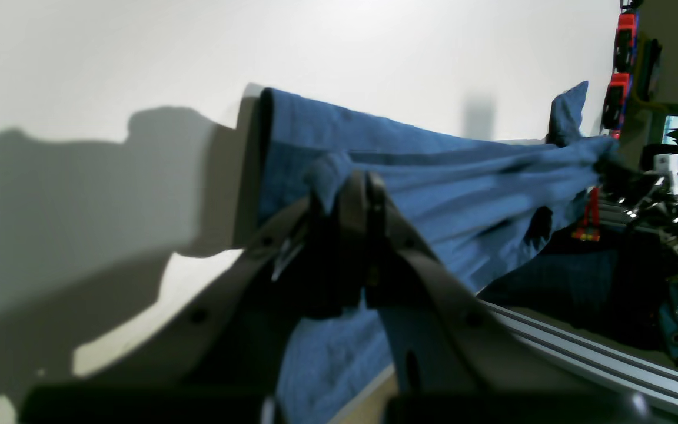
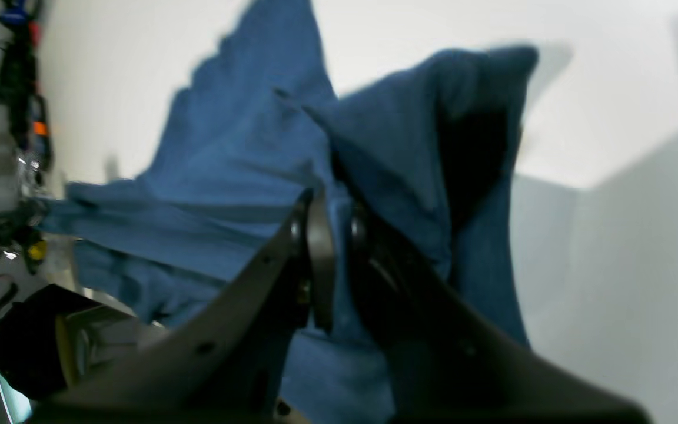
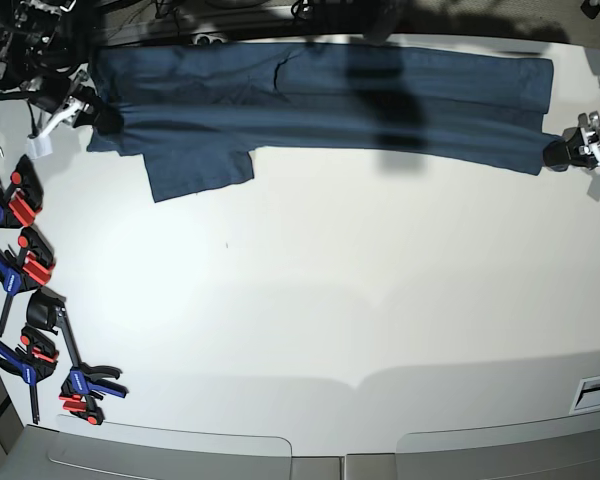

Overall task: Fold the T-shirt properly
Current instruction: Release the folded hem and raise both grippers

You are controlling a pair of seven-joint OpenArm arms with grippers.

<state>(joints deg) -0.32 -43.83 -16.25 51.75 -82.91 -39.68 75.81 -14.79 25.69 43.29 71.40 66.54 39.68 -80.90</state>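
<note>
White counter (image 3: 310,300) is spanned along its far edge by the T-shirt (image 3: 320,100), stretched between left fingers (image 1: 365,194) and right fingers (image 2: 330,224), each pair pinching cloth.

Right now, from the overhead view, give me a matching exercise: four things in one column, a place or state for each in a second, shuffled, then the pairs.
Things
1. T-shirt
2. left gripper
3. right gripper
4. clamps

Places or states
A. lying along the table's left edge, red and blue
B. shut on the cloth at the view's right end
C. stretched in a long band across the far side of the table
D. shut on the cloth at the view's left end

Pairs: 1-C, 2-B, 3-D, 4-A
</note>
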